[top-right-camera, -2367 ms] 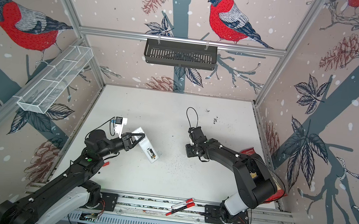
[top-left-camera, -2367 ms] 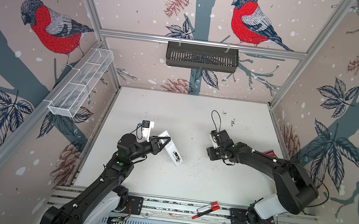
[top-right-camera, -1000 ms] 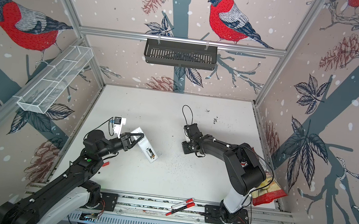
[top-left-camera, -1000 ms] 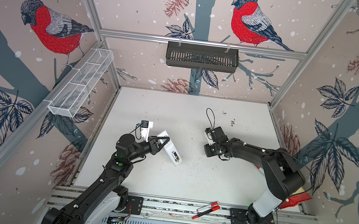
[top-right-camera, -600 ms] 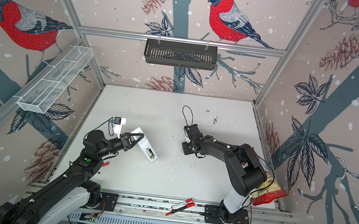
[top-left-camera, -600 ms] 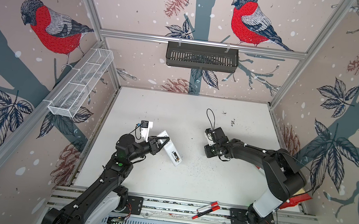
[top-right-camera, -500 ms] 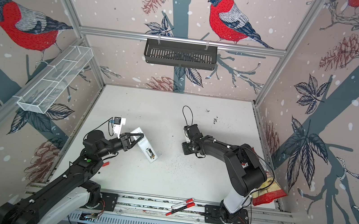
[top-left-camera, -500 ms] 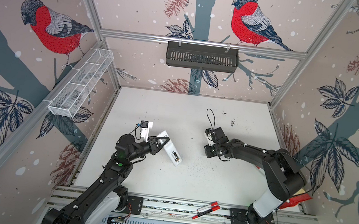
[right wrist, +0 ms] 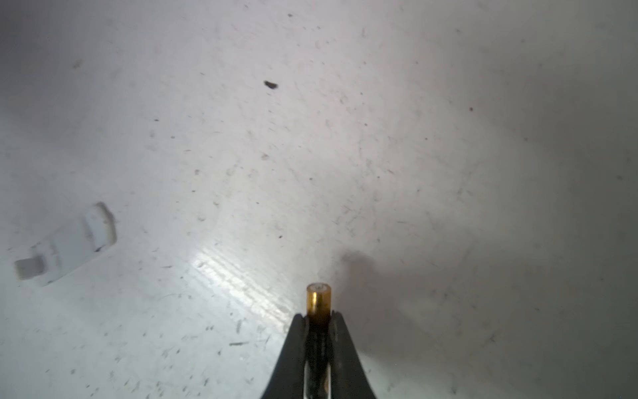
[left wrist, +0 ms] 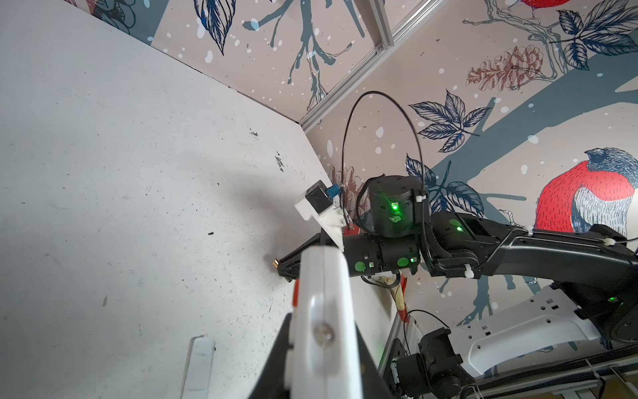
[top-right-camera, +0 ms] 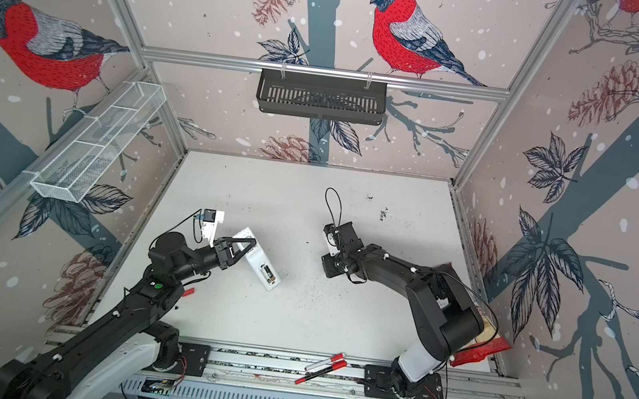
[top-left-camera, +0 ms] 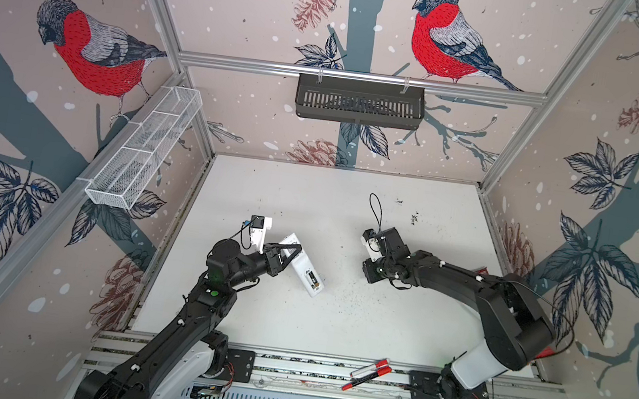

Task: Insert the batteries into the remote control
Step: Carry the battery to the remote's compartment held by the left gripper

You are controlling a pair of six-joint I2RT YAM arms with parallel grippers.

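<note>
While the right hand (right wrist: 318, 315) pinches a battery (right wrist: 318, 298), its markings blur illegibly.

Both top views: bright, even light, sharp focus; frame posts splay toward the edges. Table (top-left-camera: 335, 324) reads clean white, shadows faint.

Right wrist view: dimmer, corners darkened. Glare streak just beside the battery (right wrist: 318, 301), grey shadow on its other side. Battery crisp; white piece (right wrist: 69, 243) well apart from it is blurred.

Left wrist view: close remote control (left wrist: 324, 293) out of focus.

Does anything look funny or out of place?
Yes. One red-and-white and one red-and-black marker pen lie on the metal rail in front of the table. The remote control has its battery bay open, and a small white piece, likely its cover, lies loose on the table.
</note>
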